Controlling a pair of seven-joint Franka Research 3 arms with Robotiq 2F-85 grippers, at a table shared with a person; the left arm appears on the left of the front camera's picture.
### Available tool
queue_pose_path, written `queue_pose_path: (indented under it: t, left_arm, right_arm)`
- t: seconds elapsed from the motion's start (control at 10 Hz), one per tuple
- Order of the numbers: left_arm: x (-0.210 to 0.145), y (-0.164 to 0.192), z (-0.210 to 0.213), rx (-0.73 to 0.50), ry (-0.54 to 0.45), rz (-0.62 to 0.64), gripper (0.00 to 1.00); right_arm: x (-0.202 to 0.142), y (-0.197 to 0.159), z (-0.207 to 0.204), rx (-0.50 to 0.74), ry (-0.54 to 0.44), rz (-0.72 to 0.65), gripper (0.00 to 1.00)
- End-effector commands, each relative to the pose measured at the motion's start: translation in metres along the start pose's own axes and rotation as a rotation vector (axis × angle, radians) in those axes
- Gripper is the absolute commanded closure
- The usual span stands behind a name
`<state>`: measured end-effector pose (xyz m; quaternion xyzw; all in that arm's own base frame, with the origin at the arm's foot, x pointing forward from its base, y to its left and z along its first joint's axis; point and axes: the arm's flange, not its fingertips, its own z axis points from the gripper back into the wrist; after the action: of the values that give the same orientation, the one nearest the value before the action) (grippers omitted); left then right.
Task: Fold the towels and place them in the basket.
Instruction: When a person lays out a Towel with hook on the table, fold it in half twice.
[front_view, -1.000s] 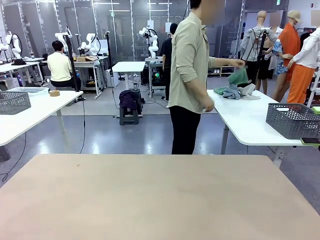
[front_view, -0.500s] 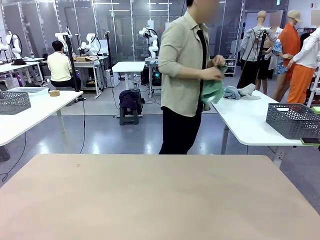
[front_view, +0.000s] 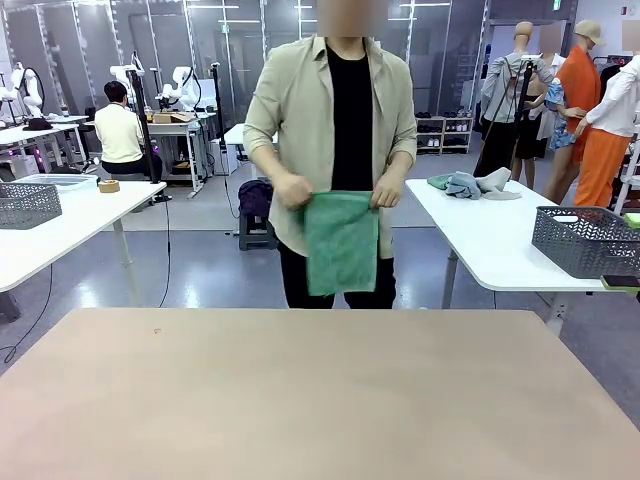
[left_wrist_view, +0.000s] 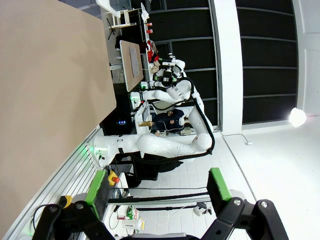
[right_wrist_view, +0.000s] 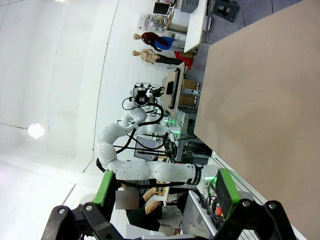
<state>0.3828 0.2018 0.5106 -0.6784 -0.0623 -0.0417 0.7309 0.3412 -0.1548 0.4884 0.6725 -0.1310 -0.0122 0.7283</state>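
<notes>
Across your tabletop (front_view: 320, 400) the person (front_view: 335, 110) holds a green towel (front_view: 341, 242) by its top corners, hanging just beyond the tabletop's far edge. The basket (front_view: 588, 240) sits on a side table (front_view: 490, 235), right of the tabletop. Let the towel land flat before you pinch two corners. Your left gripper (left_wrist_view: 157, 186) and right gripper (right_wrist_view: 165, 187) stand released and empty. No writing is legible.

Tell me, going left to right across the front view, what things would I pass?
Grey basket on the left table → green towel held up by the person → heap of towels → dark basket on the right table.
</notes>
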Motion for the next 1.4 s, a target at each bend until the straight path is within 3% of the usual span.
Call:
queue_pose_path:
  t: [0.0,1.3]
  left_arm:
    - [-0.0010,-0.0008,-0.0006,0.004,-0.006,-0.001,0.00]
    - [-0.0010,-0.0008,-0.0006,0.004,-0.006,-0.001,0.00]
  right_arm:
    - [0.0000,0.0008,0.0003,-0.001,-0.001,0.001,0.00]
    - [0.0000,0.0008,0.0003,-0.001,-0.001,0.001,0.00]
